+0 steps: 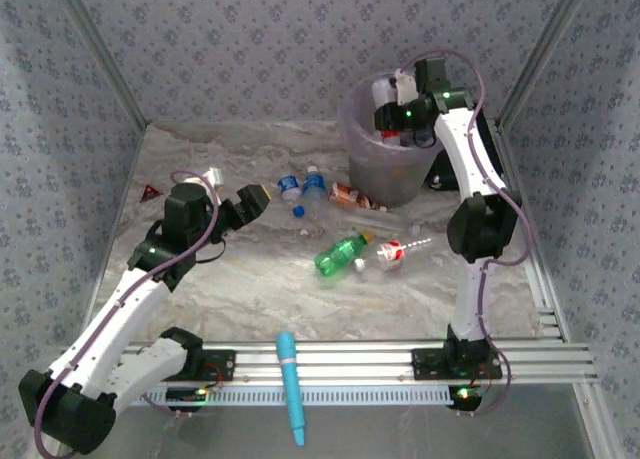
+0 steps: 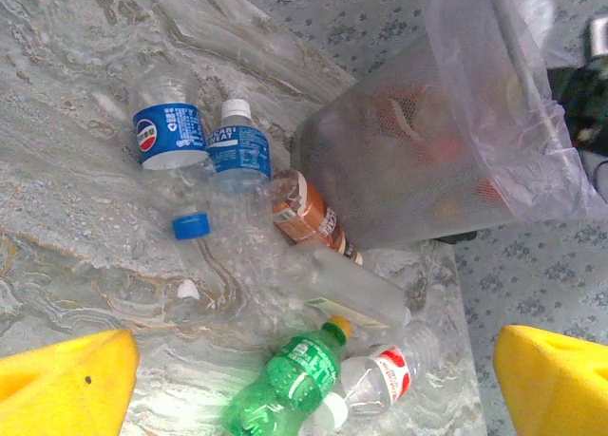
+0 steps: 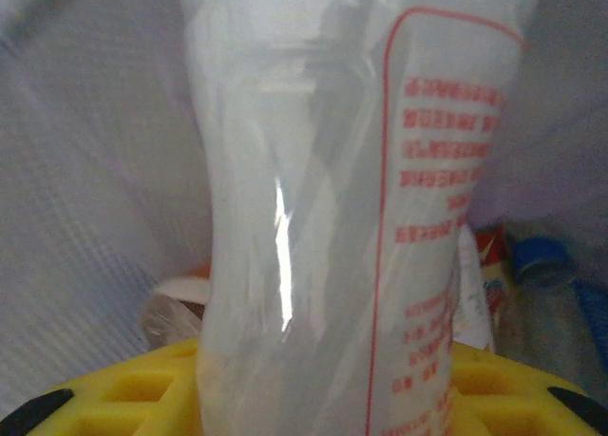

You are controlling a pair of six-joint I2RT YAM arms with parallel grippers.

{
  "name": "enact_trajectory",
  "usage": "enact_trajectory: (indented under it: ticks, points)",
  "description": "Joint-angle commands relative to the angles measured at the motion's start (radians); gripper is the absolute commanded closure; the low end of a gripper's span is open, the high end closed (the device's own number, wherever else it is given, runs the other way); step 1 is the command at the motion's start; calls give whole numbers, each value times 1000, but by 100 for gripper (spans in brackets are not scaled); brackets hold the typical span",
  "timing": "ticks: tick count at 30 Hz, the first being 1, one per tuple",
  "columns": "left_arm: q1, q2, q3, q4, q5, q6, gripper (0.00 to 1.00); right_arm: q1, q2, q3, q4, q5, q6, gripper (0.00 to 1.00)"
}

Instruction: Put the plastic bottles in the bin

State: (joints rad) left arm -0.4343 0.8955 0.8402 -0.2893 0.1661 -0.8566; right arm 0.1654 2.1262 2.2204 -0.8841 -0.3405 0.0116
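Marble-print table [image 1: 250,279], patterned walls. Right gripper [image 1: 400,114] clamps a clear red-print bottle [image 3: 313,218] at the mouth of the bin [image 1: 375,174] — best to centre it inside the rim before letting go, so it drops clean. Left gripper [image 1: 245,204] gapes wide, empty, near the blue-labelled bottles.

Grey floral-patterned walls [image 1: 250,39]; marbled tabletop [image 1: 250,279]; aluminium rails [image 1: 350,355] near edge.

The left arm reaches forward from its base, elbow bent, the left gripper [image 1: 250,201] held raised with its fingers [image 2: 66,379] spread wide; the right arm rises tall and folds over at the top, the right gripper [image 1: 395,119] apparently pointing down, closed around a clear bottle [image 3: 313,218].
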Motion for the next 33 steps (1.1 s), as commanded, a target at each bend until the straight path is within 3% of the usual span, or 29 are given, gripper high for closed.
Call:
enact_trajectory:
  ticks: [1, 7, 10, 23, 28, 33]
  points:
    - [-5, 3, -7, 8, -13, 8, 5, 6, -47, -95, 17, -19, -34, 53]
    - [-6, 32, -2, 18, -6, 6, 5, 6, -75, -230, 53, -14, -35, 51]
    - [-6, 45, -2, 17, -7, 2, 5, 6, -82, -243, 60, -6, -33, 45]
    - [-6, 55, -11, 18, -3, -2, 5, 3, -116, -20, -47, 30, -40, 17]
    - [-7, 48, -19, 25, -2, -2, 5, 3, -126, -12, -6, 26, -5, 21]
    - [-6, 48, -26, 26, -3, -4, 5, 3, -87, -4, 34, 27, 34, 44]
